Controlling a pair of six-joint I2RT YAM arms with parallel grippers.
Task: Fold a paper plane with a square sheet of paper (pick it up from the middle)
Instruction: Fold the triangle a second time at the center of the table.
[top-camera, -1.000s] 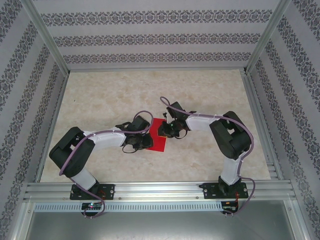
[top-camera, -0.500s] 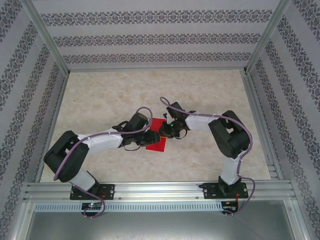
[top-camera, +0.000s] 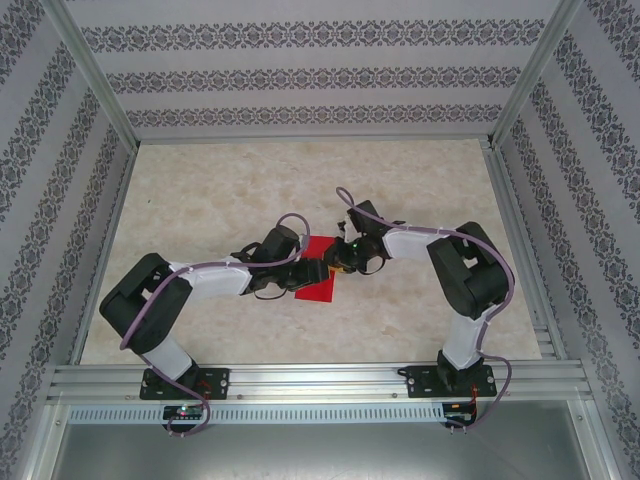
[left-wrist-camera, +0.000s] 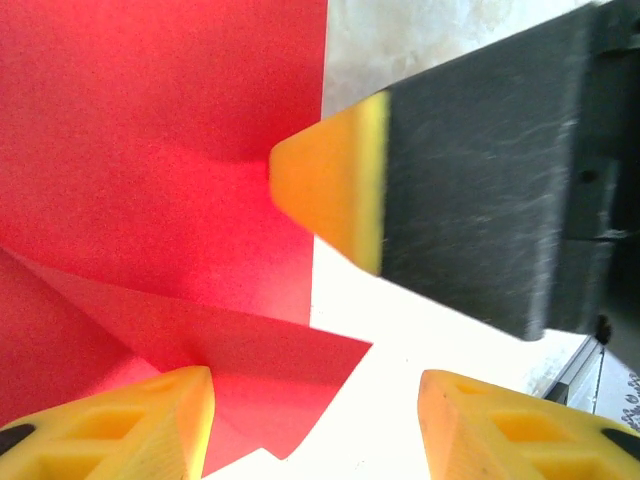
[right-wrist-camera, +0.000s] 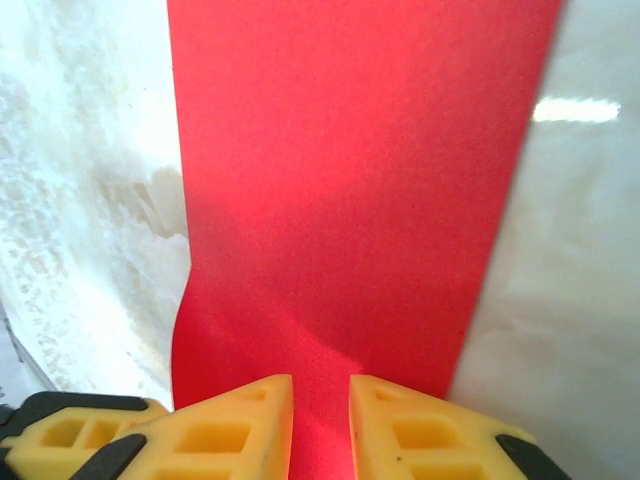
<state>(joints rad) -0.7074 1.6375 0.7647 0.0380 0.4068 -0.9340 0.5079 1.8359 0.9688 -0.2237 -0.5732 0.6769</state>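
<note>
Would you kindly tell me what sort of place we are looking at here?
Probably a robotics lab test cell: an aluminium frame encloses a marble-look tabletop, with patterned wall panels on three sides.

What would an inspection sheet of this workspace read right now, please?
Surface: pale marbled table surface, bare apart from the job's paper.
Job's things: red paper sheet, with a folded flap, lying between the two arms.
Clutter: nothing seen.
Grippers: left end effector open at the sheet's edge; right end effector over the sheet, jaws a narrow gap apart, grip cannot be told.
Cables: purple cables run along each arm, looping at the wrists.
Surroundings: patterned walls; aluminium frame.
</note>
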